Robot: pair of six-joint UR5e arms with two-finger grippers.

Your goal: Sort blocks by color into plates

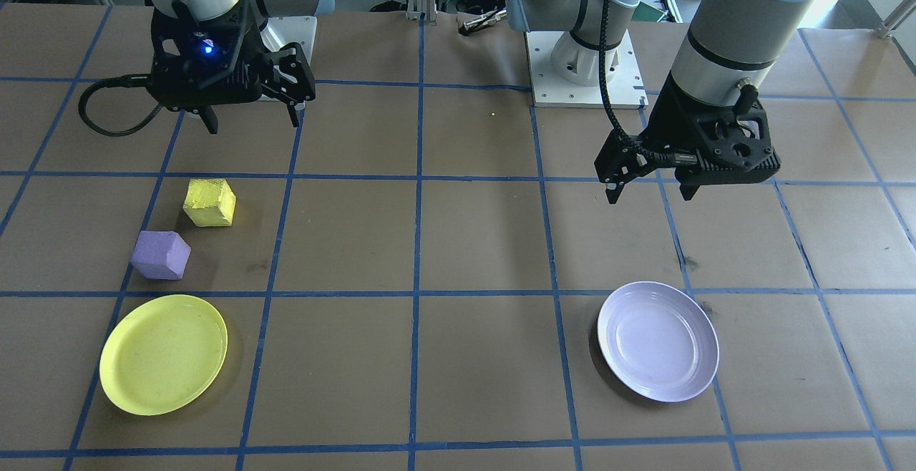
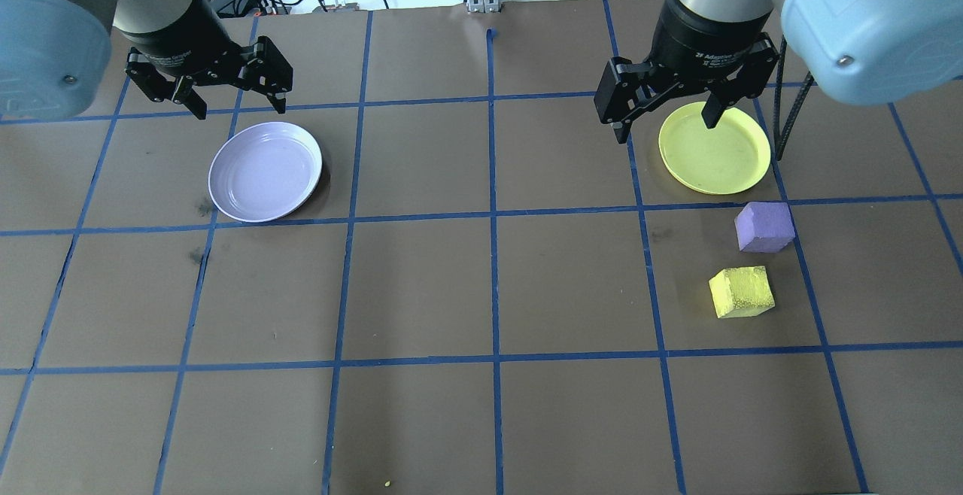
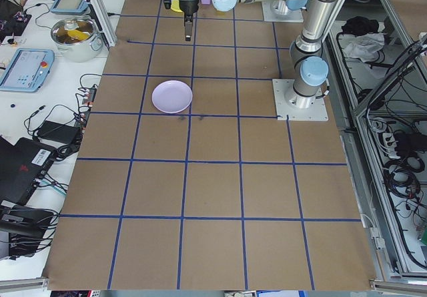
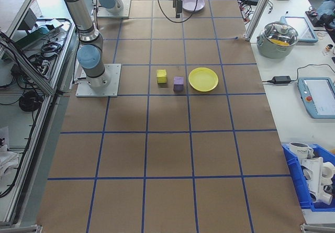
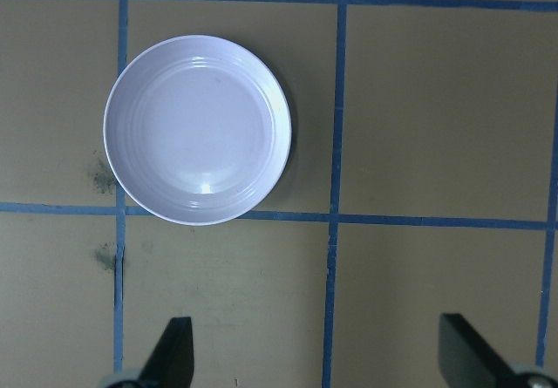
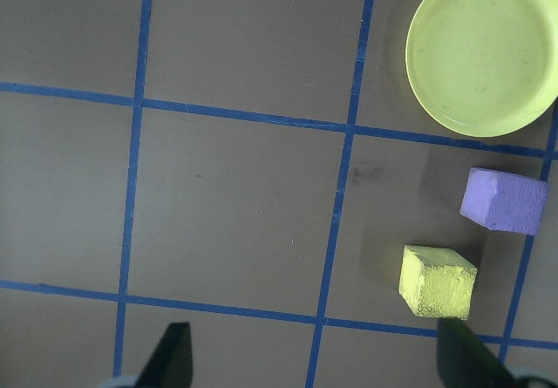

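While both arms hung above the table with nothing held, neither block had yet been sorted. The right gripper (image 2: 668, 120) had its fingers spread wide and empty; the left gripper (image 2: 235, 100) was likewise spread wide and empty, near the lavender plate (image 2: 265, 171).

The yellow block (image 2: 741, 292) and the purple block (image 2: 764, 227) both sat on the brown paper on the robot's right side, close together but apart, the purple one between the yellow block and the yellow plate (image 2: 715, 147). Both plates were bare.

Judgement: the step in hand was a first pick by the right arm, since both blocks lay on its side. The yellow block looked the easier start, with its plate near.

- The yellow block sat turned relative to the blue tape grid (image 2: 493, 213); the wrist should rotate so the fingers meet two flat opposite faces.
- Descent should be straight down, keeping the far finger out of the purple block's corner.
- The rough, foam-like surface suggested it may compress, so a light closure would do.
- The purple block would need carrying across to the lavender plate, possibly by handover.
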